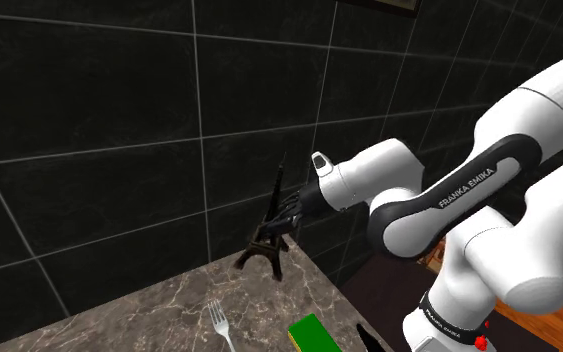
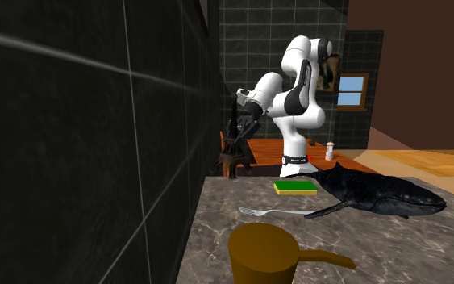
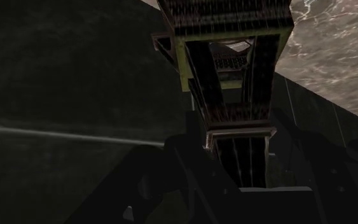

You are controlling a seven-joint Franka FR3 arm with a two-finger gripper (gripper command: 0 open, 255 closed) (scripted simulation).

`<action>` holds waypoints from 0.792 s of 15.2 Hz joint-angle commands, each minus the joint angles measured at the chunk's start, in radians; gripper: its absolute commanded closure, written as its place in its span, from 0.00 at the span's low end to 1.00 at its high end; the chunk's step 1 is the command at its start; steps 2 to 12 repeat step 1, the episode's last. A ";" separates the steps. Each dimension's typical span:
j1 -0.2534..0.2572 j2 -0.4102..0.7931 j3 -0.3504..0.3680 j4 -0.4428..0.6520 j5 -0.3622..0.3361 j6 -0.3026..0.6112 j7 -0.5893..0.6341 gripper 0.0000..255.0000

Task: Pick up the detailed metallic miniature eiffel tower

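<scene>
"FRANKA EMIKA" in white capitals runs along the dark joint band of the white arm (image 1: 466, 186), well back from the gripper (image 1: 287, 212).

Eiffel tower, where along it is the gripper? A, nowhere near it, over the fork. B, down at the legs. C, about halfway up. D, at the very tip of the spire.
C: in the shoulder view the gripper meets the Eiffel tower about halfway up, spire above it and legs below.
</scene>
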 commanded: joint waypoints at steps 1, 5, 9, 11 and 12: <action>-0.012 -0.015 0.011 0.003 0.002 -0.018 -0.001 1.00; -0.012 -0.015 0.011 0.003 0.002 -0.018 -0.001 1.00; -0.012 -0.015 0.011 0.003 0.002 -0.018 -0.001 1.00; -0.012 -0.015 0.011 0.003 0.002 -0.018 -0.001 1.00; -0.012 -0.015 0.011 0.003 0.002 -0.018 -0.001 1.00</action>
